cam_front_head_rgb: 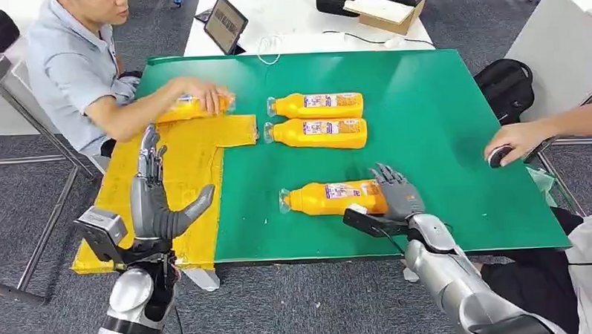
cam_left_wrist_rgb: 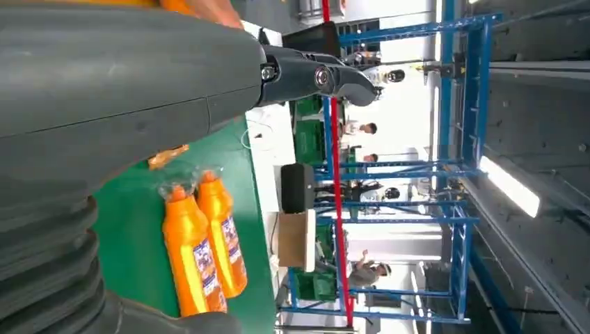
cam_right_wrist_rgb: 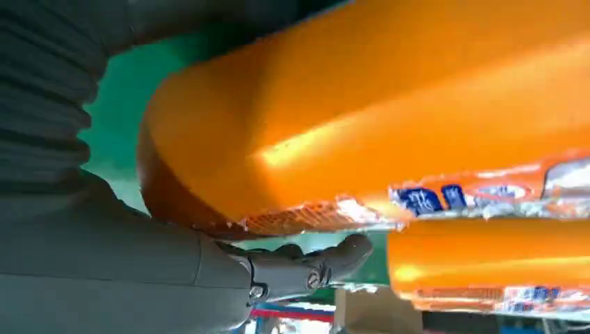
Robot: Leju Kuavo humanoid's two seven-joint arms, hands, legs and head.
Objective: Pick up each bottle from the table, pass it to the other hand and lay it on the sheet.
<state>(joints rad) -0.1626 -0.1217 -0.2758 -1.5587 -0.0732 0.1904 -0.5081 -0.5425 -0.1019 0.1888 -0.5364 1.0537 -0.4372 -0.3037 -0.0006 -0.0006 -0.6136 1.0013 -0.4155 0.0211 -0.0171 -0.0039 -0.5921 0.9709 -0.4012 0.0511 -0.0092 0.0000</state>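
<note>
Bottle [cam_front_head_rgb: 331, 198] lying lengthwise across green table [cam_front_head_rgb: 440, 132], cap toward yellow sheet [cam_front_head_rgb: 182, 178], right hand [cam_front_head_rgb: 398, 193] open at its base, left hand [cam_front_head_rgb: 157, 205] spread, empty.

We see a person in a light grey-blue shirt [cam_front_head_rgb: 66, 67] seated far left, a dark tablet [cam_front_head_rgb: 225, 24] propped on the white table [cam_front_head_rgb: 287, 11], w/ an open brown cardboard box [cam_front_head_rgb: 388, 11]. Black backpack [cam_front_head_rgb: 507, 85] on the grey floor, right.
</note>
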